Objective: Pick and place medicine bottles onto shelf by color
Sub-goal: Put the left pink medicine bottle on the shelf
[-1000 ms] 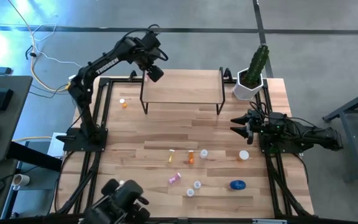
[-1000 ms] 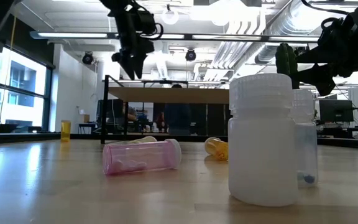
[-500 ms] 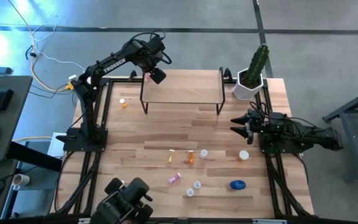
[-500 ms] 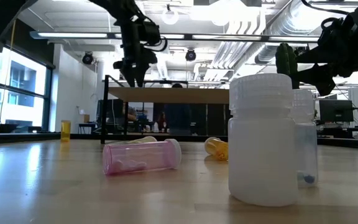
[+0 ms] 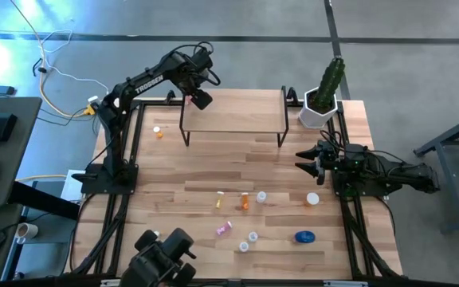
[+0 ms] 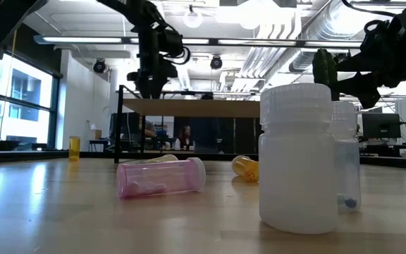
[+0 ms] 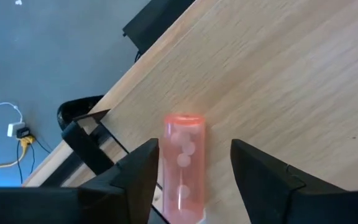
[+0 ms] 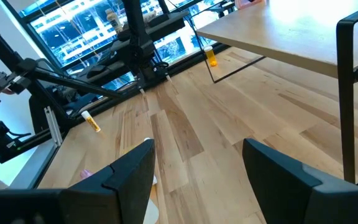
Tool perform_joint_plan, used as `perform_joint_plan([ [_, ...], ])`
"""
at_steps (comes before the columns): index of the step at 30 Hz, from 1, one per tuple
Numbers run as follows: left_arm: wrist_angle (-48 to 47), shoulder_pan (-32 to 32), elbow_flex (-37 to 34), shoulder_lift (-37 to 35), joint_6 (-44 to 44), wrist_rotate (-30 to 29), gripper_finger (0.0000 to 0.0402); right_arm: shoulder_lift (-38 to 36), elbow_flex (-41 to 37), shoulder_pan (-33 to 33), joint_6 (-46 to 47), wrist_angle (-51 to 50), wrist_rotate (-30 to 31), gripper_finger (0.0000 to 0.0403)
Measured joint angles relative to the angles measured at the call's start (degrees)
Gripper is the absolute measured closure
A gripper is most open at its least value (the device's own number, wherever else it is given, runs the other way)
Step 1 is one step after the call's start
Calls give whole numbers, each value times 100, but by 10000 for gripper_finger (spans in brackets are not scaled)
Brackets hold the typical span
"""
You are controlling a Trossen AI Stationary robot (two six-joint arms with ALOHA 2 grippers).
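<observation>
Shelf (image 5: 233, 110) corner under left tool (image 7: 191, 174); fingers apart around pink bottle (image 7: 183, 162), base cut off; contact unclear.

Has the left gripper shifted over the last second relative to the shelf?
Yes. The left gripper moved slightly down, still over the shelf corner.

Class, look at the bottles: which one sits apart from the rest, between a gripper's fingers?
The pink bottle, between the left gripper fingers above the shelf; the others sit on the table.

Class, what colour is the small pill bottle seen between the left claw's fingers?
Pink: a translucent pink pill bottle, best seen in the left wrist view, over the light-wood shelf.
</observation>
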Motion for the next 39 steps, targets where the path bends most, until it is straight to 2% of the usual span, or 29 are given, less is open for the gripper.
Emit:
perform_joint_plan([
  [13,-121,-74,22,221,74,46,277,2,0,2,0,-1,0,169],
  [20,-179,-167,149,228,408,15,315,0,1,1,0,-2,0,169],
  [31,-422,-483,422,239,841,85,315,0,2,2,0,0,0,169],
  [39,-584,-1002,804,226,1051,127,315,0,0,0,0,-2,-1,169],
])
